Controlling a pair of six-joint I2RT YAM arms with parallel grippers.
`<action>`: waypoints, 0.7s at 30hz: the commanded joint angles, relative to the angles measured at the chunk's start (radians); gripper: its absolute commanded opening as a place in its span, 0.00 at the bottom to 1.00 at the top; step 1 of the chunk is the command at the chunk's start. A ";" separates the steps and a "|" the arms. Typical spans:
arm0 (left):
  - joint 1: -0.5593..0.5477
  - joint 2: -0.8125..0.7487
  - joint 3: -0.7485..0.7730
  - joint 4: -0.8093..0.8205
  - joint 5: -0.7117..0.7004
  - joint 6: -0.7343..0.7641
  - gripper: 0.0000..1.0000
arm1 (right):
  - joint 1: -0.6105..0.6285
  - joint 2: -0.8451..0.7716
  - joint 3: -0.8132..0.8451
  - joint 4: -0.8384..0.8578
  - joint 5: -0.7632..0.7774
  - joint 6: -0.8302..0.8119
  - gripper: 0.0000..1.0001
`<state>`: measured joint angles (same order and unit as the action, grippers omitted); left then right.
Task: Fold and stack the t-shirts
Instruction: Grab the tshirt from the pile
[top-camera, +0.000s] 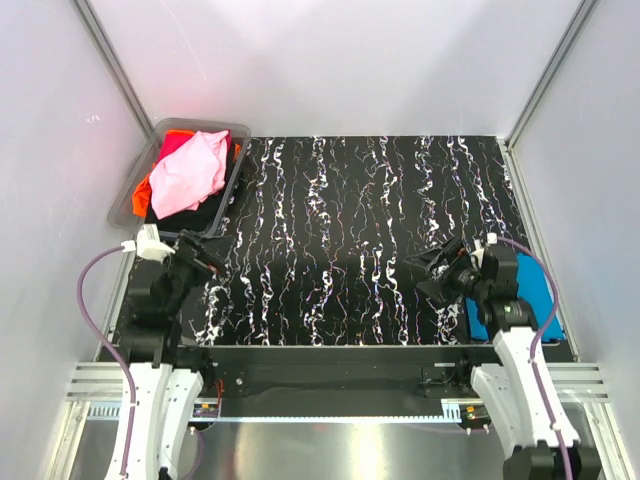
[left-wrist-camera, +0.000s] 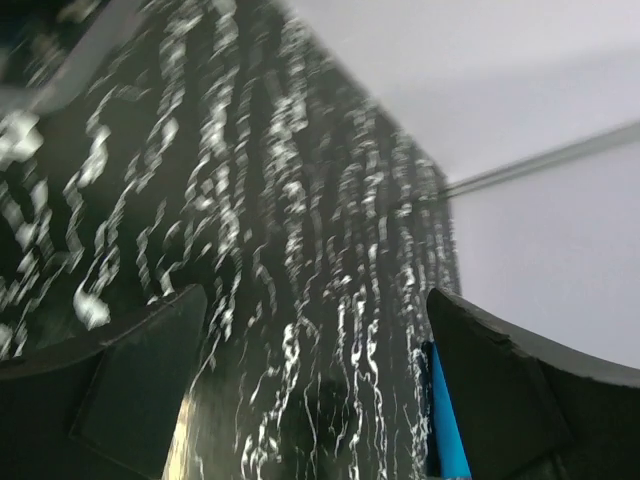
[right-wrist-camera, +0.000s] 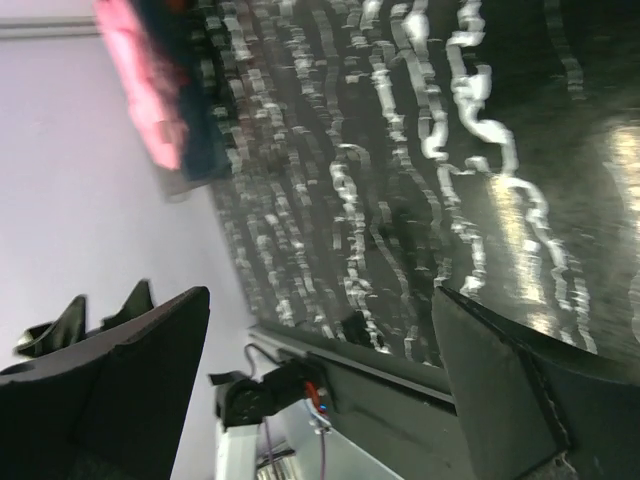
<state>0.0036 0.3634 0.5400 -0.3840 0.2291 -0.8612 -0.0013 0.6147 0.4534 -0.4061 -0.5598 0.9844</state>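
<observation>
T-shirts lie in two places, well apart. Nearest, at the lower right of the top view, the blue t-shirt (top-camera: 540, 285) lies flat on the black marbled table (top-camera: 330, 200) along its right edge. Its visible part runs lengthwise from the bottom of the frame toward the top. The right arm covers much of it, so which way its collar points cannot be told. Just to its left the right gripper (top-camera: 428, 275) hangs over the table and points toward the left of the frame. Its jaws are spread wide with nothing between them, and its wrist view shows the tabletop, the table's near edge and some hardware in the gap. Across the table, at the left of the frame, the left gripper (top-camera: 208, 258) points toward the right. It is likewise spread wide and empty. Its wrist view catches the blue cloth as a thin strip at the lower right. Farthest, at the upper left, a grey bin (top-camera: 215, 125) at the table's far left corner holds the other shirts. The pink t-shirt (top-camera: 190, 172) is crumpled on top, its long axis slanting from lower left to upper right, its collar not discernible. An orange t-shirt (top-camera: 142, 192) peeks out at the bin's left side. A crimson t-shirt (top-camera: 172, 145) shows behind the pink one, and a black t-shirt (top-camera: 190, 215) lies beneath it.
</observation>
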 joint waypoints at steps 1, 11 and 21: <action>0.006 0.109 0.138 -0.255 -0.088 -0.061 0.99 | -0.005 0.089 0.116 -0.152 0.087 -0.144 1.00; 0.012 0.356 0.307 -0.169 -0.065 0.017 0.99 | -0.025 0.286 0.217 -0.208 -0.163 -0.302 1.00; 0.042 0.889 0.733 -0.081 -0.399 0.310 0.92 | -0.026 0.324 0.298 -0.168 -0.177 -0.375 0.94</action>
<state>0.0246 1.1824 1.1862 -0.5461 -0.0265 -0.6731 -0.0219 0.9249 0.6689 -0.5838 -0.7094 0.6655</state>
